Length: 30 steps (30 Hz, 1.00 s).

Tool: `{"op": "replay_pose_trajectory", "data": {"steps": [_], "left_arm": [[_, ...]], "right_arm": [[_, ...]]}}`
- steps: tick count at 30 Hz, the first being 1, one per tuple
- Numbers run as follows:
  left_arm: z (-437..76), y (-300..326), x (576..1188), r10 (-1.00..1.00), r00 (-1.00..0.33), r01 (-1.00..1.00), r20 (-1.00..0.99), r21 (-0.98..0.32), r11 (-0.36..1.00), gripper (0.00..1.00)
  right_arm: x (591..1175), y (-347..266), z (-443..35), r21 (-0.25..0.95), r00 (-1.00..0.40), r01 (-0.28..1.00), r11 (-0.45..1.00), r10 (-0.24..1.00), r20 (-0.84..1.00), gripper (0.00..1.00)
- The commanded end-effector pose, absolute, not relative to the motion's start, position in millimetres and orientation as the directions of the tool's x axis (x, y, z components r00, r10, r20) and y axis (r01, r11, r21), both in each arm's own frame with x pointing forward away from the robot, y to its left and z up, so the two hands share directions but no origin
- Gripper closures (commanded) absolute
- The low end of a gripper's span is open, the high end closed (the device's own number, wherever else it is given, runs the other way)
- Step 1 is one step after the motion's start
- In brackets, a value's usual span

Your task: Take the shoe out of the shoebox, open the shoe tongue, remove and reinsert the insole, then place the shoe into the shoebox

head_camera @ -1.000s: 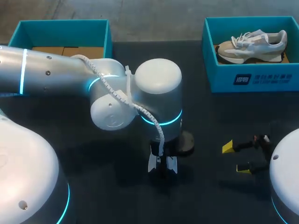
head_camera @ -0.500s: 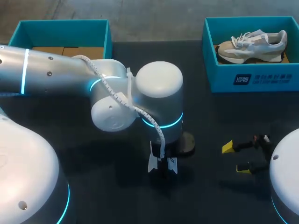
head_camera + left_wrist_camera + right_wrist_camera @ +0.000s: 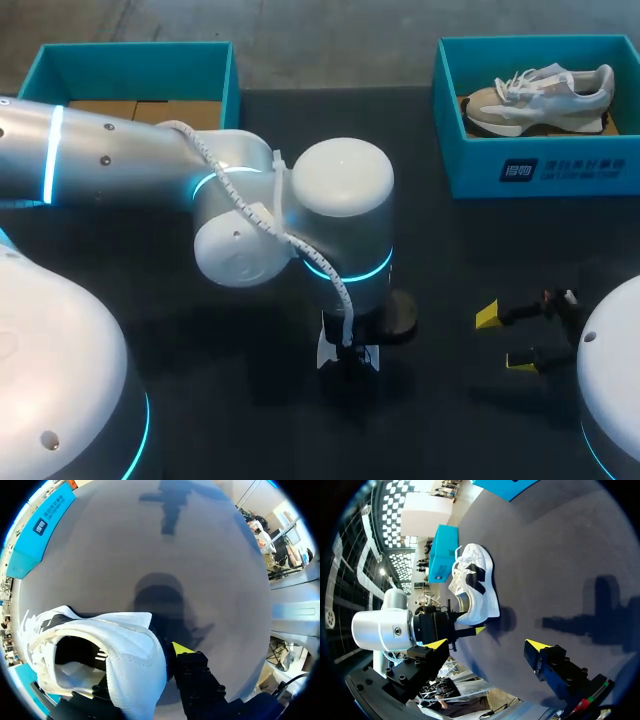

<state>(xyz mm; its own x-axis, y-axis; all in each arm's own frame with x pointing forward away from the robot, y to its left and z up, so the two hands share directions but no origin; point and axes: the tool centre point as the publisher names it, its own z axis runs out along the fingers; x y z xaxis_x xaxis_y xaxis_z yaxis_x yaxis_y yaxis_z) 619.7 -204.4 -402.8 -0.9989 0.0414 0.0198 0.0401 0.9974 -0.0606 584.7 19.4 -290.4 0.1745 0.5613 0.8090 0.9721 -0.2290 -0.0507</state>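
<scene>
The white shoe (image 3: 125,645) is near the middle of the table (image 3: 450,250), closer to its near edge. In the head view the left arm's wrist hides nearly all of it. From the right wrist view it is upright, with black marks on its side and its toe pointing away from the left gripper (image 3: 470,623). Whether the sole touches the table or hangs just above it cannot be told.

The left gripper is clamped on the shoe's heel. 1 finger with its yellow tip (image 3: 181,647) presses against the outside of the heel wall. The other finger reaches down inside the opening, so the padded collar sits between the 2.

The right gripper (image 3: 503,340) is over the table's near right part, well apart from the shoe. Its 2 yellow-tipped fingers are spread wide, with nothing between them and touching nothing.

A teal shoebox (image 3: 135,55) stands at the table's far left corner, with brown card showing in its bottom. A second teal box (image 3: 540,170) stands at the far right corner and holds a beige sneaker (image 3: 535,100) lying on its side.
</scene>
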Motion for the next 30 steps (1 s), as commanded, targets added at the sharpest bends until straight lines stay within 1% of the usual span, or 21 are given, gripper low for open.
{"op": "replay_pose_trajectory", "data": {"steps": [1, 10, 19, 24, 30], "left_arm": [[-404.9, -200.0, 623.4, 0.04, -0.999, 0.039, 0.011, -0.068, 0.997, 1.0], [-377.1, -187.3, 631.0, 0.086, -0.996, 0.088, -0.028, -0.072, 0.994, 1.0], [-341.7, -173.0, 647.6, 0.149, -0.989, 0.147, 0.012, -0.108, 0.983, 1.0], [-321.8, -159.1, 663.4, 0.169, -0.985, 0.161, 0.046, -0.138, 0.977, 1.0], [-286.7, -139.3, 689.9, 0.168, -0.985, 0.161, 0.034, -0.144, 0.976, 1.0]], "right_arm": [[581.5, 18.8, -288.2, -0.048, 0.174, 0.971, -0.232, 0.562, 0.808, 0.0], [581.5, 18.8, -288.2, -0.048, 0.174, 0.971, -0.232, 0.562, 0.808, 0.0], [581.5, 18.8, -288.2, -0.048, 0.174, 0.971, -0.232, 0.562, 0.808, 0.0], [581.5, 18.8, -288.2, -0.048, 0.174, 0.971, -0.232, 0.562, 0.808, 0.0], [581.5, 18.8, -288.2, -0.048, 0.174, 0.971, -0.232, 0.562, 0.808, 0.0]]}}
